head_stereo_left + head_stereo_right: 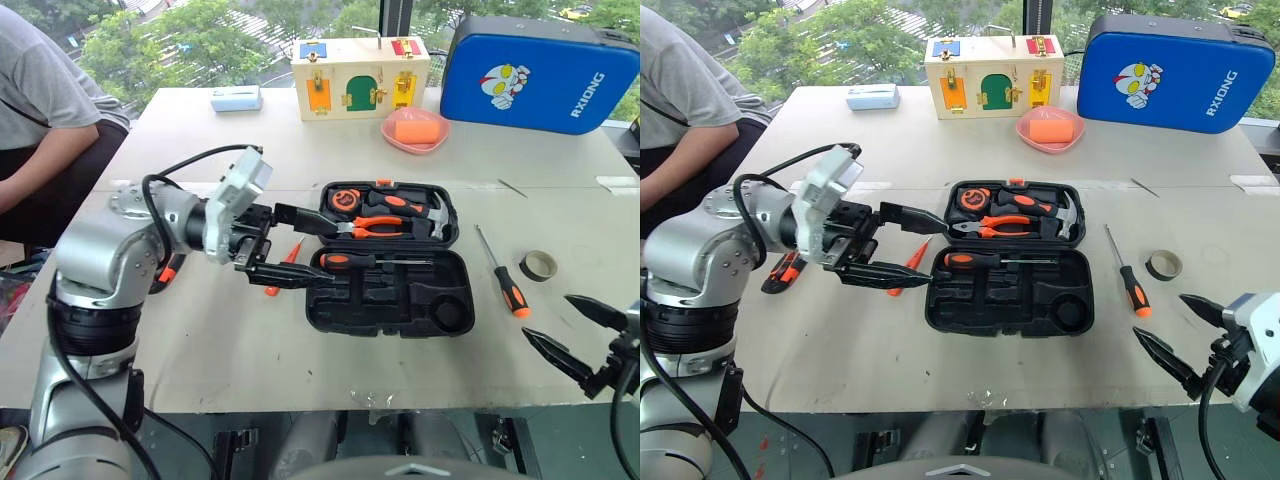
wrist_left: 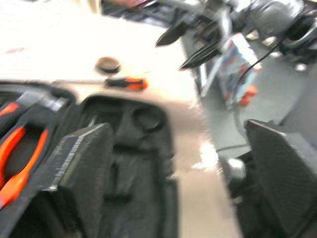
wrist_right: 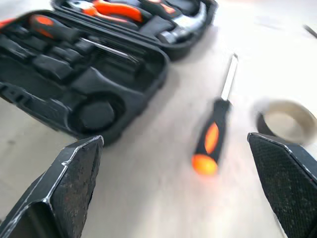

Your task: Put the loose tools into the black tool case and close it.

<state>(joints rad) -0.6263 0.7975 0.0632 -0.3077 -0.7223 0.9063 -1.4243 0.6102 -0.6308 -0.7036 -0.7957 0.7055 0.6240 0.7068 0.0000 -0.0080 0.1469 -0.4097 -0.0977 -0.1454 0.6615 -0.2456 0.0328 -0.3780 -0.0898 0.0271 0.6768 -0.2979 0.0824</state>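
STEP: load loose screwdriver (image 1: 503,274) | LOCATION: counter (image 1: 250,340), right of open black tool case (image 1: 390,290) | HANDS: left hand (image 1: 290,245), right hand (image 1: 575,335) both spread, empty | METHOD: right hand grips handle, aligns shaft with recess.

Left arm (image 1: 110,250): rounded silver-grey metal shells, black ribbed band at one joint. Black cables loop over white wrist block (image 1: 236,205). Black tapered fingers (image 1: 902,217), textured faces (seen at both wrists). Right wrist casing (image 1: 1262,340) white.
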